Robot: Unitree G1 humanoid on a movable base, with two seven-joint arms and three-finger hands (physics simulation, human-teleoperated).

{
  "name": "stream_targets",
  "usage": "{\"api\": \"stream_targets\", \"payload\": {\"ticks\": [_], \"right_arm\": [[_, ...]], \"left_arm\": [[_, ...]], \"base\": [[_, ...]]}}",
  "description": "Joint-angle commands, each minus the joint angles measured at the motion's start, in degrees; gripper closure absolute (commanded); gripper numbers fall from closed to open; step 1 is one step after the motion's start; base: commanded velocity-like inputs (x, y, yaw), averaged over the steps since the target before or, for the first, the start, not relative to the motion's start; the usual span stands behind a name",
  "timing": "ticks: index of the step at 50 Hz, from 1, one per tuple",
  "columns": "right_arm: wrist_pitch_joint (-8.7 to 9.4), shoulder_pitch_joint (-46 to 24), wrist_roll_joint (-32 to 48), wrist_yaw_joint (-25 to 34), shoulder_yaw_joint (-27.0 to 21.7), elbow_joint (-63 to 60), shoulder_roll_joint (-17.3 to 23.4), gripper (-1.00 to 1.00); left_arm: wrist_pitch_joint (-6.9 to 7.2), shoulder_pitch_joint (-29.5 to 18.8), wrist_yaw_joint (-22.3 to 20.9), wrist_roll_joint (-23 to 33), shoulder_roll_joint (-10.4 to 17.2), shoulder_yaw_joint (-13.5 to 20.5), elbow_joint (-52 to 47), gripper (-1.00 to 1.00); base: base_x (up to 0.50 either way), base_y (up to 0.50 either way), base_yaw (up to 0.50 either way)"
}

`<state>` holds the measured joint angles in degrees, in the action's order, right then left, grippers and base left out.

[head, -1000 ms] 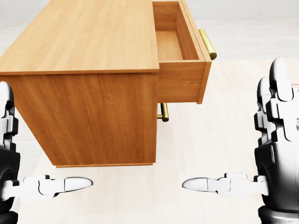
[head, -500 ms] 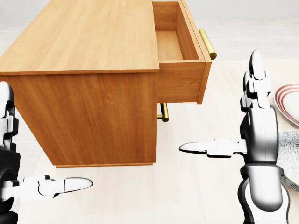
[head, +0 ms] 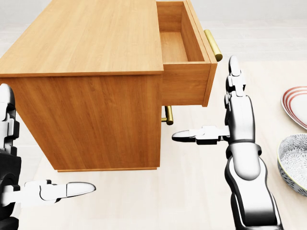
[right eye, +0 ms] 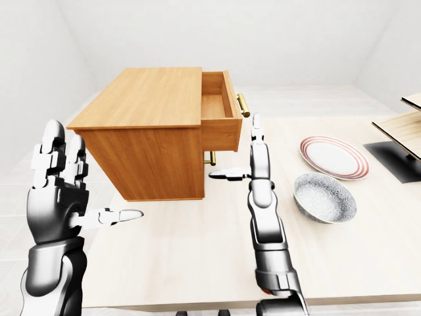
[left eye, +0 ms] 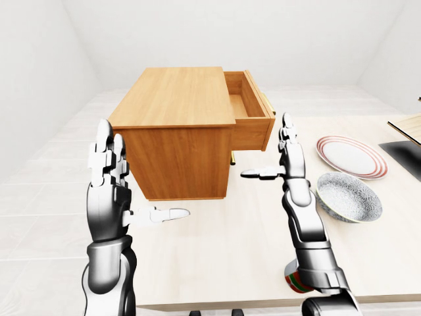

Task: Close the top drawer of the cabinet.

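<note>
At the far left of the head view, the robot's left hand [left eye: 112, 191] is raised with fingers upright and together, holding nothing, unchanged over the last second. Right of it stands the light-brown wooden cabinet [head: 86, 72] on a pale wooden table [head: 192, 201]. Its top drawer [head: 184, 57] juts well out to the right, empty, with a brass bar handle [head: 213, 44] on its face. The right hand [head: 230, 120] has risen from the lower right corner and moved left; it now stands open, empty, fingers upright, just right of the drawer face without touching. It looks set to push the drawer shut. Farther right lie a red-rimmed white plate [left eye: 352, 157] and a speckled grey bowl [left eye: 348, 196].
</note>
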<state>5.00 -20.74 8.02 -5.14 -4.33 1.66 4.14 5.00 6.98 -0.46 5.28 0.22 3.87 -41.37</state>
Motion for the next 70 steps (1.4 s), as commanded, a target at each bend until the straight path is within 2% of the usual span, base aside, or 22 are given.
{"api": "stream_targets", "payload": {"ticks": [1, 2, 4, 24, 37, 47, 62, 70], "right_arm": [[0.00, -5.54, -2.22, 0.53, 0.84, 10.23, -0.08, -1.00], [0.00, -6.49, 0.40, -1.16, 1.75, 13.16, 0.80, -1.00], [0.00, -7.41, -2.48, 0.53, 0.66, 15.13, -0.07, -1.00], [0.00, -17.30, -1.60, -0.40, 2.31, 32.45, -0.63, -1.00], [0.00, -14.40, -0.88, -0.07, 2.57, 24.58, -0.81, -1.00], [0.00, -10.65, 0.50, 0.55, 4.16, 9.78, -1.57, -1.00], [0.00, -10.88, 3.55, 2.35, 7.36, 14.62, -5.60, -1.00], [0.00, -11.96, 3.55, 2.70, 7.46, 18.59, -6.91, -1.00]], "left_arm": [[0.00, 0.11, 0.09, -0.71, -0.26, 0.40, 0.14, -1.00], [0.00, 0.12, 0.13, -0.65, -0.27, 0.35, -0.07, -1.00], [0.00, 0.08, 0.14, -0.68, -0.29, 0.37, -0.28, -1.00], [0.00, 0.19, -0.26, -0.99, -0.24, 0.25, 0.09, -1.00], [0.00, 0.42, -0.76, -1.38, -0.21, 0.11, -0.35, -1.00], [0.00, 0.07, -0.85, -1.70, -0.19, 0.37, -0.07, -1.00], [0.00, -0.05, -0.58, -1.67, -0.19, 0.41, -0.10, -1.00], [0.00, -0.04, -0.63, -1.79, -0.17, 0.45, -0.03, -1.00]], "base": [[0.00, 0.00, 0.00], [0.00, 0.00, 0.00], [0.00, 0.00, 0.00], [0.00, 0.00, 0.00], [0.00, 0.00, 0.00], [0.00, 0.00, 0.00], [0.00, 0.00, 0.00], [0.00, 0.00, 0.00]]}}
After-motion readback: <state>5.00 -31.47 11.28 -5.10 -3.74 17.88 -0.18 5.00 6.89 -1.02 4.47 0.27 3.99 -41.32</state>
